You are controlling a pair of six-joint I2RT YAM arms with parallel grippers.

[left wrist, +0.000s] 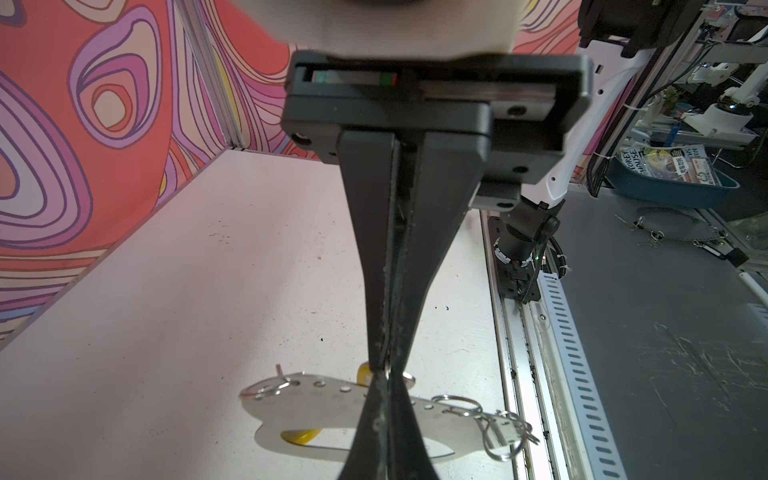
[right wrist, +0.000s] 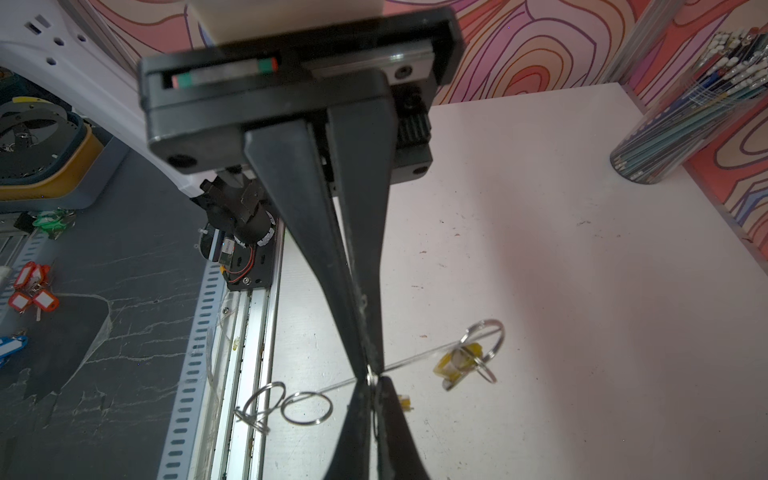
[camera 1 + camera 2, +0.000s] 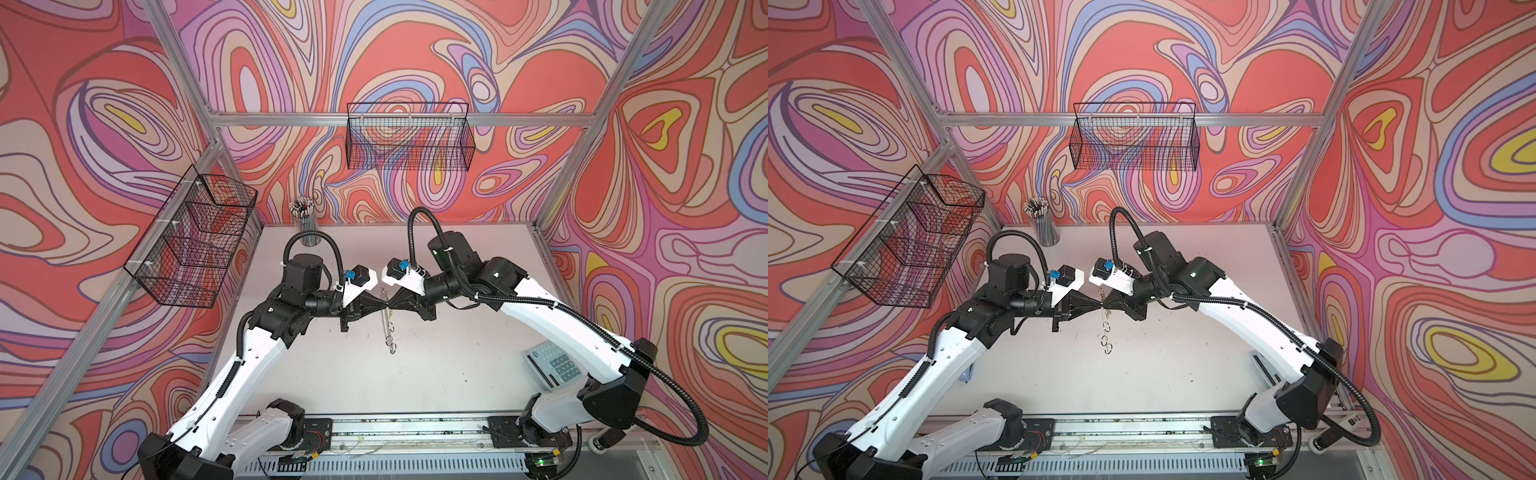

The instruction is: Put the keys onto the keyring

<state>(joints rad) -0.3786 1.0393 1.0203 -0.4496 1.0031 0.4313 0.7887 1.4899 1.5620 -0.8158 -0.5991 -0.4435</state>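
Both the left fingers (image 3: 369, 304) and the right fingers (image 3: 406, 304) were squeezed together, tip to tip, on the holed edge of the keyring (image 1: 311, 401). It hung toward 6 o'clock, off the worktop (image 3: 457, 365), likely so the yellow-tagged key (image 1: 364, 375) could slip on.

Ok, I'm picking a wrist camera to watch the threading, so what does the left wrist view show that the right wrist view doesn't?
Only the left wrist view: the flat face of the keyring, with its small holes and part of the oval cut-out. Only the right wrist view: that plate edge-on as a thin line, a yellow key tag unhidden on its ring, the pencil cup. Both: left gripper and right gripper shut, tips meeting at the plate's edge, and wire rings by it.
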